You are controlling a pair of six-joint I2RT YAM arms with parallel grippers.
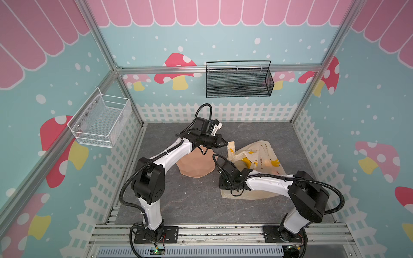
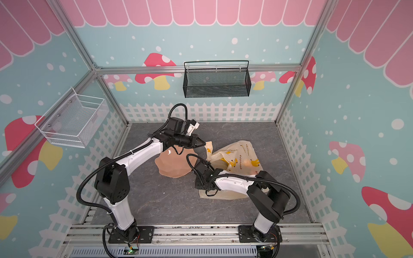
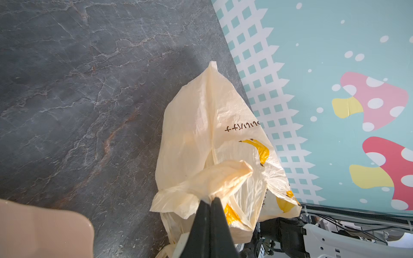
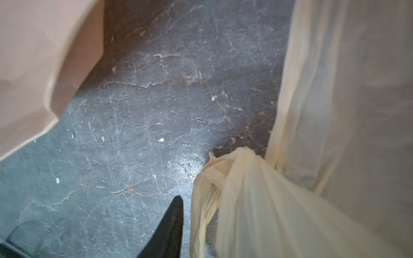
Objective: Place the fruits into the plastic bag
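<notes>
The plastic bag [image 1: 261, 154] [image 2: 241, 154] lies crumpled right of centre on the grey table, cream-yellow with banana prints. My left gripper [image 1: 226, 144] [image 3: 211, 197] is shut on one loop handle and holds it up above the table. In a top view my right wrist [image 1: 230, 176] hangs over the bag's near edge. In the right wrist view one black finger [image 4: 172, 223] shows beside a bunched handle [image 4: 214, 178]; bag film [image 4: 335, 111] hides the other finger. An orange glow [image 1: 267, 162] shows through the bag; otherwise the fruits are hidden.
A peach-pink wavy-edged dish [image 1: 194, 166] [image 4: 33, 55] sits just left of the bag, partly under my left arm. A black mesh basket [image 1: 239, 81] hangs on the back wall and a white wire basket [image 1: 100, 120] on the left wall.
</notes>
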